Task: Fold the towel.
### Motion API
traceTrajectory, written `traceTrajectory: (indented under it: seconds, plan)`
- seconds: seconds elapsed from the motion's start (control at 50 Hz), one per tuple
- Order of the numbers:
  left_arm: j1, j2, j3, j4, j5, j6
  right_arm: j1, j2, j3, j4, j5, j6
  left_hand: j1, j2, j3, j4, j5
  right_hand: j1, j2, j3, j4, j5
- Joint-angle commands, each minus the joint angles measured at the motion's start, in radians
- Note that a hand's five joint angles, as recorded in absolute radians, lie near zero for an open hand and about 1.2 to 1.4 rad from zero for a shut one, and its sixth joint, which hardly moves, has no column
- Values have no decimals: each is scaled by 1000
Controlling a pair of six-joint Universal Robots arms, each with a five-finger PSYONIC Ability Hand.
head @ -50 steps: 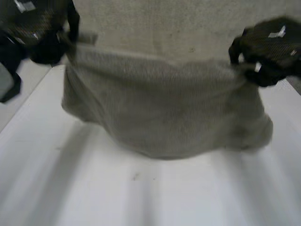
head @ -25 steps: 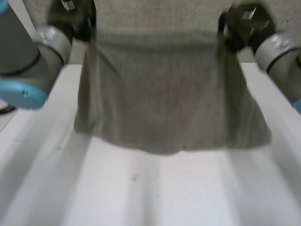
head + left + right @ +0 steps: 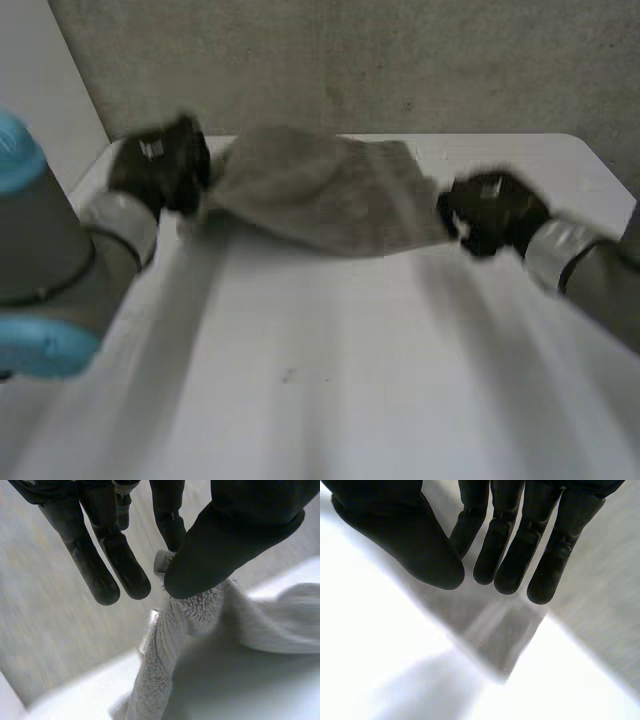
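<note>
towel [image 3: 320,190]: grey terry, bunched up and strung out sideways between the two hands. It's over at the 12 o'clock end of the table [image 3: 330,400] in the head view, low over it. Can't tell if the middle actually touches.
left hand [image 3: 160,165]: on the towel's 9 o'clock end. In its wrist view the thumb and one finger have a corner pinched, and the cloth hangs off that in a twisted rope. The other fingers are straight and clear of it.
right hand [image 3: 490,212]: right up against the towel's 3 o'clock end in the head view. In its own wrist view the fingers are straight and loose, with nothing between them and the thumb.
left arm [image 3: 50,260]: big grey joint with a blue cap, at 9 o'clock.
right arm [image 3: 590,270]: grey, coming in from 4 o'clock.
wall [image 3: 400,60]: speckled grey, past the table at 12.
</note>
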Motion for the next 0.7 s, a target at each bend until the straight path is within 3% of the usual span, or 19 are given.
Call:
traceTrajectory:
  seconds: [0.02,0.08,0.1,0.14,0.18,0.24,0.44,0.52,0.7]
  plan:
    - [-7,-24,-164,28,0,1,-9,91,112,60,0,-125,234,1224,180,179,192,35,179,180,178,184]
    - [4,-11,-200,31,0,1,-9,82,124,57,-3,-124,234,1224,180,179,192,33,177,178,176,182]
    - [-1,3,-206,31,0,1,-9,72,125,54,-5,-122,234,1224,180,179,192,-255,-110,-110,-112,-106]
    - [-1,26,-209,31,0,1,-9,72,125,54,-5,-122,234,1224,180,179,192,-258,-113,-113,-115,-109]
    - [1,89,-210,31,2,1,-7,30,128,37,-5,-110,234,1224,180,179,192,-766,-622,-621,-623,-617]
    - [-4,143,-200,31,14,1,-4,6,128,11,-5,-38,234,1224,180,179,192,-950,-806,-805,-807,-801]
    - [-18,307,-99,19,95,-3,21,-49,75,-144,14,370,234,1224,180,179,192,-1012,-868,-867,-869,-864]
    - [-44,347,-54,0,94,-3,108,5,1,-166,32,519,234,1224,180,179,192,-1059,-915,-914,-916,-910]
    - [-119,410,62,-59,86,-4,286,193,-153,-167,123,548,234,1224,180,179,192,-1059,-915,-914,-916,-910]
